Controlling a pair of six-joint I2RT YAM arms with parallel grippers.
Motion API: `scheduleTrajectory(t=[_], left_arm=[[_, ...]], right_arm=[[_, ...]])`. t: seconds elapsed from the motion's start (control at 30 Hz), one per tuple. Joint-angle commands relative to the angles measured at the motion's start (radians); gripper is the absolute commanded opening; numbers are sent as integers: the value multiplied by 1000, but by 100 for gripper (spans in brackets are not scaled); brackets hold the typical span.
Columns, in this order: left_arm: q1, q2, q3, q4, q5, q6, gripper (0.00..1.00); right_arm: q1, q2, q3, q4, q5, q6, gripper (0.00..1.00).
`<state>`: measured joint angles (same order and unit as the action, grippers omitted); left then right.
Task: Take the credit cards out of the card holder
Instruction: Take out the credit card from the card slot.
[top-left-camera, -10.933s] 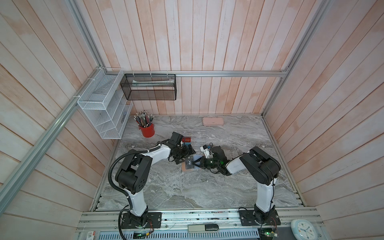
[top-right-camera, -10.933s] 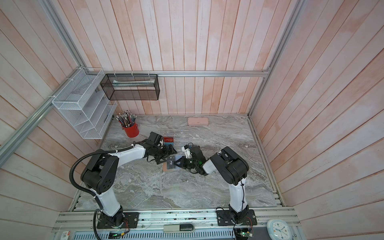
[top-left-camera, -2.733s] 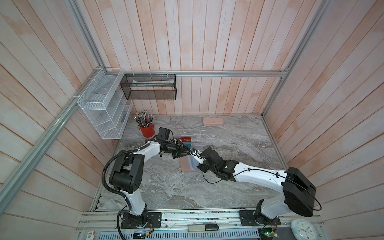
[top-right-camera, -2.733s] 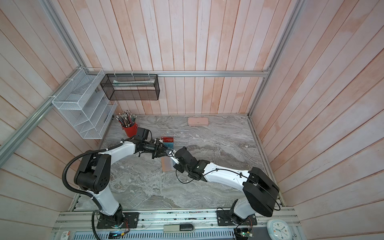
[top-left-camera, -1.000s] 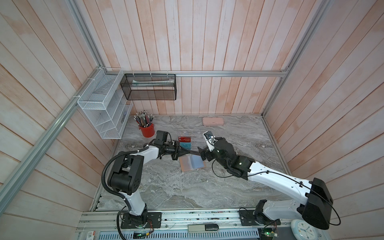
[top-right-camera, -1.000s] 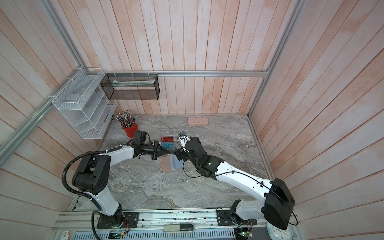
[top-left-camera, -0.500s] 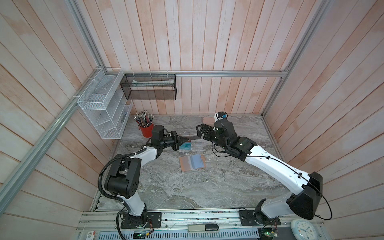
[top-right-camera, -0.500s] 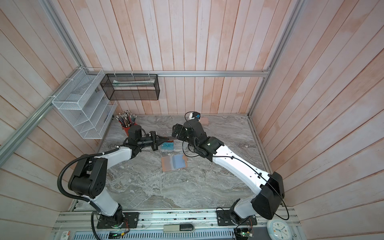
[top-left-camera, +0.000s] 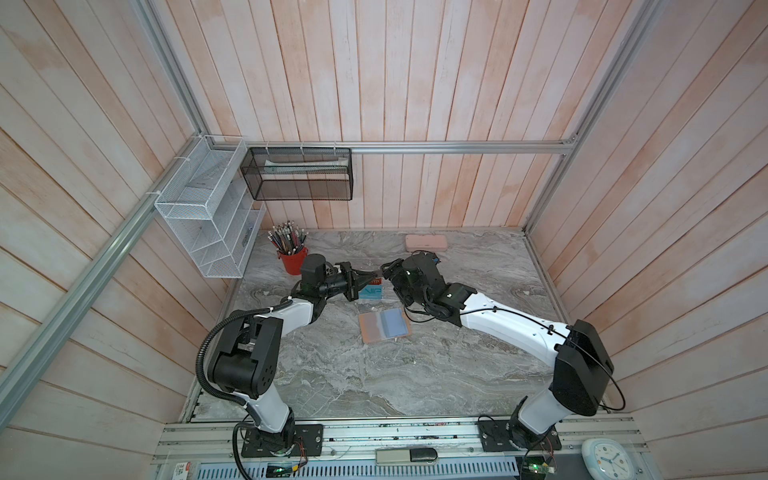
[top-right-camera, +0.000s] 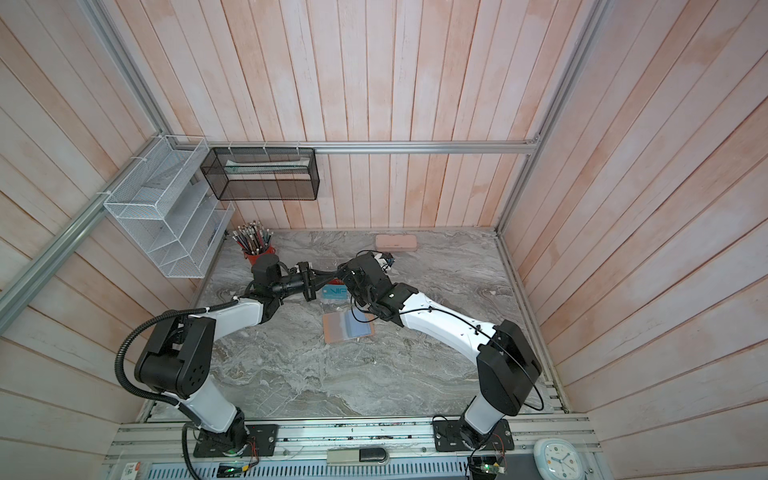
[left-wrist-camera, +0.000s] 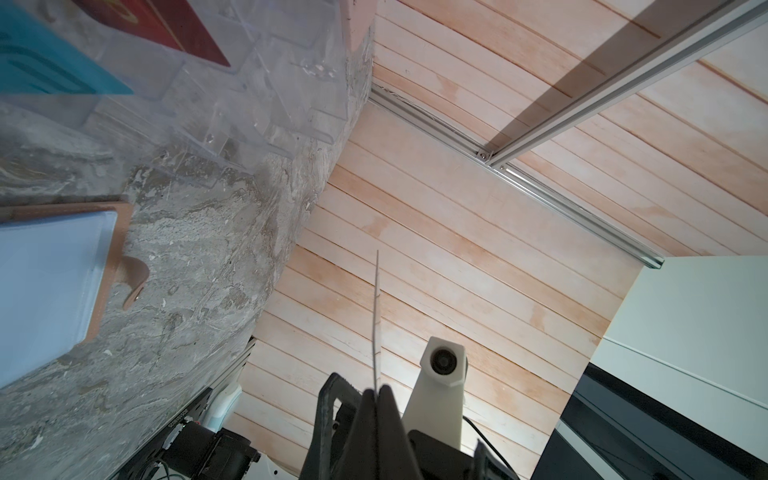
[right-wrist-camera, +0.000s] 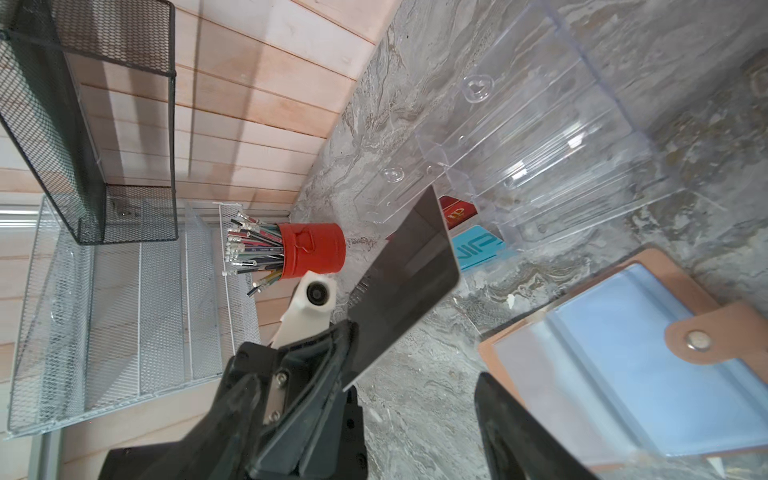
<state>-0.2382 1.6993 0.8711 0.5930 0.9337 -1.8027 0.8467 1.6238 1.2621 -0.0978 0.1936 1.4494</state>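
Above veined marble, left pincer pinches a thin glossy black card.

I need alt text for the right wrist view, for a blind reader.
The left gripper pinches a black card in the foreground. Beyond it, a clear rack holds a red card and a teal card, and the open card holder lies on the table.

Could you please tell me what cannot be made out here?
Lettering on the black card: edge-on in left wrist view, blurred in right wrist view.
The red card: partly behind the black card, right wrist view.
The card holder: cut off by frame edges in both wrist views.
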Motion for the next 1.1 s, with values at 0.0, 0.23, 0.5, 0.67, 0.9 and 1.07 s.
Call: scheduleTrajectory(t=[0.0,0.23,0.5,0.67,0.9,1.07], left_arm=[[3,-29,-16,65,8,-12,0],[5,-30,-32,82,-1,-12,0],[8,-17,-25,90,-10,-3,0],[8,-2,-12,89,-18,8,0],[7,12,-2,100,-24,12,0],[7,22,1,102,-27,17,0]], right_arm=[[7,20,56,31,49,78,71],[4,51,59,32,64,124,49],[8,43,6,54,50,150,38],[10,19,-26,61,54,152,37],[16,-8,-65,67,58,160,37],[30,-23,-106,97,50,181,37]])
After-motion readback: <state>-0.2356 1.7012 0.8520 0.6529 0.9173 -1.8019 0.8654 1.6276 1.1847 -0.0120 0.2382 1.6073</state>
